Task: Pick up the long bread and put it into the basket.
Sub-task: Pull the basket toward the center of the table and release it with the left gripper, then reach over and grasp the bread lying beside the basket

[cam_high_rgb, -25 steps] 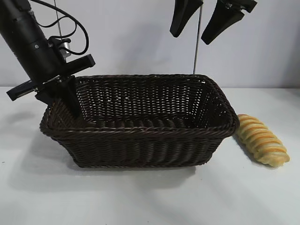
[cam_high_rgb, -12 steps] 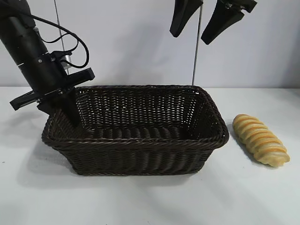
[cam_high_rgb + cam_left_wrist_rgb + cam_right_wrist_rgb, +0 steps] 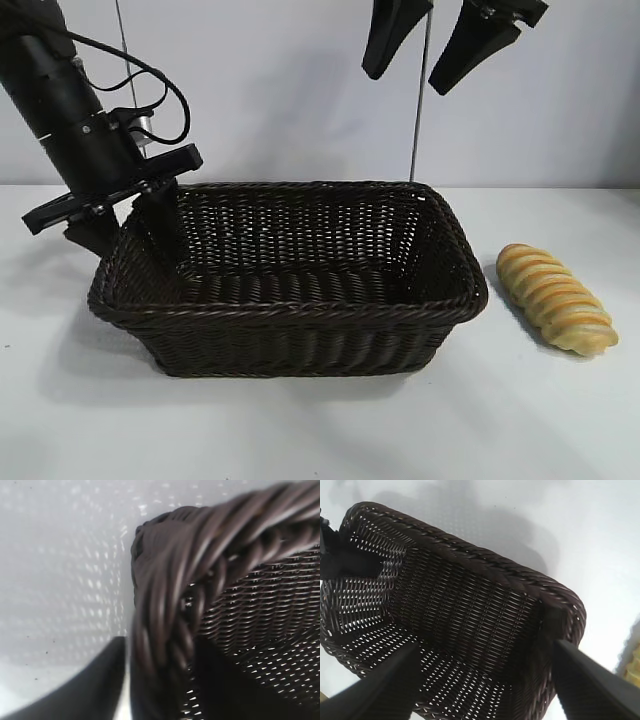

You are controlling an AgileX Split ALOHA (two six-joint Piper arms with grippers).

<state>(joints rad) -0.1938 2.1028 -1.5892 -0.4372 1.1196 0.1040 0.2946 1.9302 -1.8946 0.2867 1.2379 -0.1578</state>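
Left gripper (image 3: pixel 135 222) is straddling the basket's (image 3: pixel 290 310) left end wall, one finger inside, the other outside, spread apart and no longer pinching the braided rim; half a second ago both fingers were sitting together against that wall, and a second ago the basket was held up off the table with its corner overlapping the loaf in view. Left wrist view is confirming the release: rim weave running between the two dark fingers with a gap showing on the outer side. Basket now resting flat on the white table (image 3: pixel 540 420), shifted clear of the long bread (image 3: pixel 556 299), which is lying well to the right, apart from the rim, untouched. Right gripper (image 3: pixel 442 42) is hanging high above the basket's right half, fingers splayed wide, holding nothing. Judgement: the repositioning looks finished, the loaf now has open room around it, and the pick itself has not yet begun.
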